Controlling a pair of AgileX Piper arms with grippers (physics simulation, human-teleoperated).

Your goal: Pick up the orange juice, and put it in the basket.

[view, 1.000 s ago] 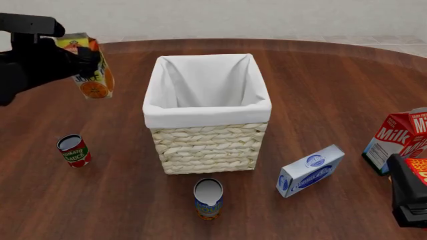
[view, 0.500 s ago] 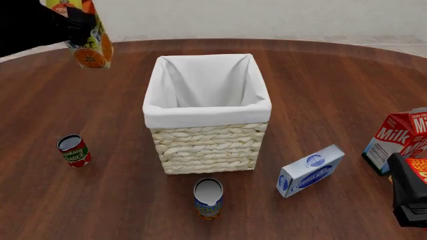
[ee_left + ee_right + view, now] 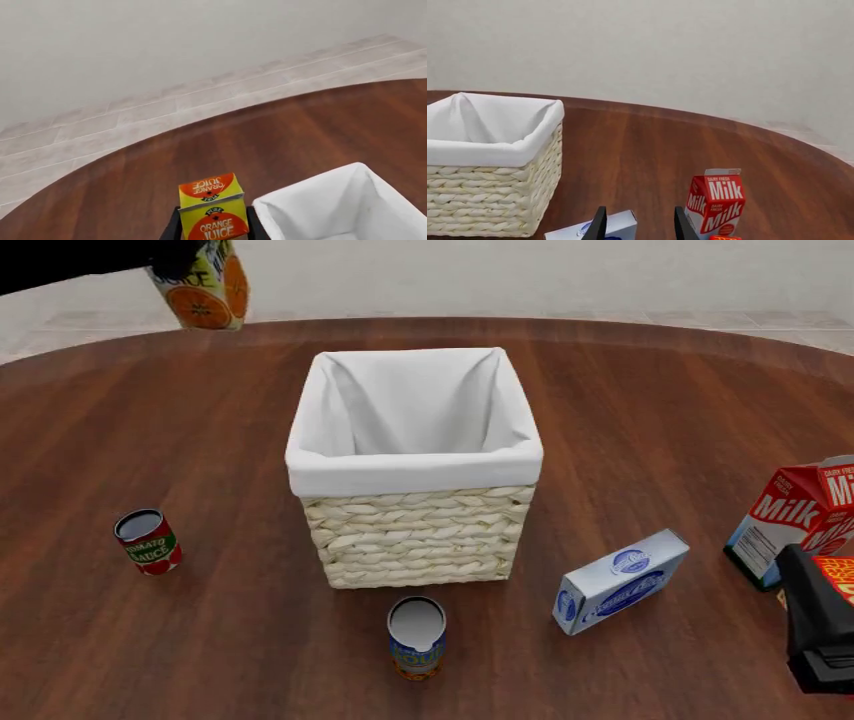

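Juice carton lifted higher and carried right, toward the basket.

The left claw (image 3: 212,231) grips the orange juice (image 3: 203,285) between its fingers, now raised almost out of the front view and nearer the basket (image 3: 414,472) than a moment ago, though still to its far left, not above the opening. The right claw (image 3: 639,226) waits parted and empty near the Milk carton (image 3: 714,202).

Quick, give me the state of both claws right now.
Left claw: closed on the orange juice, held high, beyond the basket's left side.
Right claw: open, holding nothing, low beside the milk carton.
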